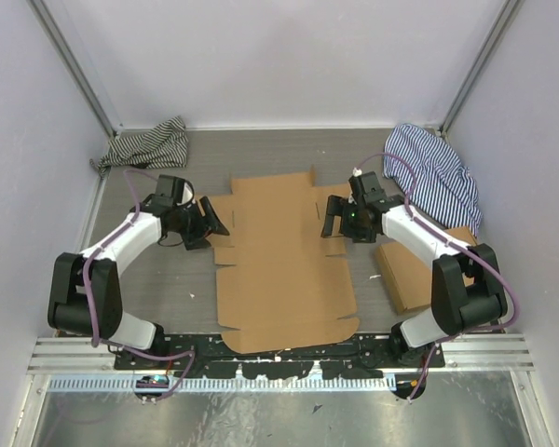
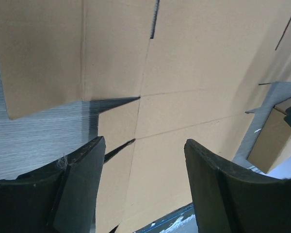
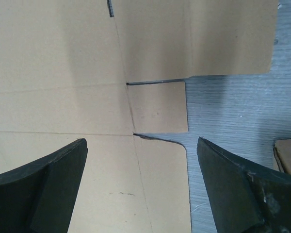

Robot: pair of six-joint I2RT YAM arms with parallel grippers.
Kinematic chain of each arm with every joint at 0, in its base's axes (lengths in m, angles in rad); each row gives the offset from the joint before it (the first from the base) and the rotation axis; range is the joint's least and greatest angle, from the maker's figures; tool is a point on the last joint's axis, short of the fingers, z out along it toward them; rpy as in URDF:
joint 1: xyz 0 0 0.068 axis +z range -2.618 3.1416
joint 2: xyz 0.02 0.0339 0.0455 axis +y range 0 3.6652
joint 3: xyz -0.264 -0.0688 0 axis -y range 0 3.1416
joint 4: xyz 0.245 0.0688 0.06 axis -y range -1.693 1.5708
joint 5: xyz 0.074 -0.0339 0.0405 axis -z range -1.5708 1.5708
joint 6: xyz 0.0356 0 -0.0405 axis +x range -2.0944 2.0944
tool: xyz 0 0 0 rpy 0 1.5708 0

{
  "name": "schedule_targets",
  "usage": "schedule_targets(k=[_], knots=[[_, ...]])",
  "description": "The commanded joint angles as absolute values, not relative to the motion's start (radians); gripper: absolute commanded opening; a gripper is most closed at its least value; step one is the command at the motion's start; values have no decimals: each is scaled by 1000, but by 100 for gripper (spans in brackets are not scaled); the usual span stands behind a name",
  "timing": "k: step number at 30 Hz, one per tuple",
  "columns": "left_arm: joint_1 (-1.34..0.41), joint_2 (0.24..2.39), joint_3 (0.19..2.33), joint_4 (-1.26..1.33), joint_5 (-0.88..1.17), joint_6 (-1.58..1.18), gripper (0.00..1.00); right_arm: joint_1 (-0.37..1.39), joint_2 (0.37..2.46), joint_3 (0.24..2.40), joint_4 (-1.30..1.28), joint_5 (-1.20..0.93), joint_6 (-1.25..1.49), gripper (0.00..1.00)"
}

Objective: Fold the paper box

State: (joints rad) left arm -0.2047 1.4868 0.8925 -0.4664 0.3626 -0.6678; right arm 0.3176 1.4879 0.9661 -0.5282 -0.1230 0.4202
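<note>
– Top external: where does the box [image 1: 284, 270] lie?
– Flat and unfolded on the table [image 1: 168, 279], between the two arms. Its long axis runs from the near edge toward the far wall. Small flaps stand up at its two far corners.
– And the left gripper [image 1: 210, 222]?
– At the sheet's left edge, toward the far end. In the left wrist view its fingers [image 2: 77, 194] stand well apart, and only flat card and a strip of table show between them. It is open and holds nothing.
– The right gripper [image 1: 331, 216]?
– At the sheet's right edge, roughly opposite the left one. In the right wrist view its fingers [image 3: 242, 194] are spread wide, and a small side tab [image 3: 157, 107] lies flat on the table beyond the gap. Nothing is gripped. Whether any fingertip touches the card, I cannot tell.
– Other items?
– A closed cardboard box lies right of the flat one and apart from it, partly under the right arm. One striped cloth [image 1: 149, 144] is bunched in the far left corner. Another cloth [image 1: 438, 177] lies at the far right, near the closed box's far end.
</note>
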Motion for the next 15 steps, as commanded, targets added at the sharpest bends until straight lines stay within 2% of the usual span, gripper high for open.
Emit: schedule_targets(k=[1, 15], knots=[[-205, 1429, 886, -506, 347, -643, 73, 315, 1434, 952, -448, -58, 457, 100], [-270, 1528, 837, -548, 234, -580, 67, 315, 1423, 945, -420, -24, 495, 100]])
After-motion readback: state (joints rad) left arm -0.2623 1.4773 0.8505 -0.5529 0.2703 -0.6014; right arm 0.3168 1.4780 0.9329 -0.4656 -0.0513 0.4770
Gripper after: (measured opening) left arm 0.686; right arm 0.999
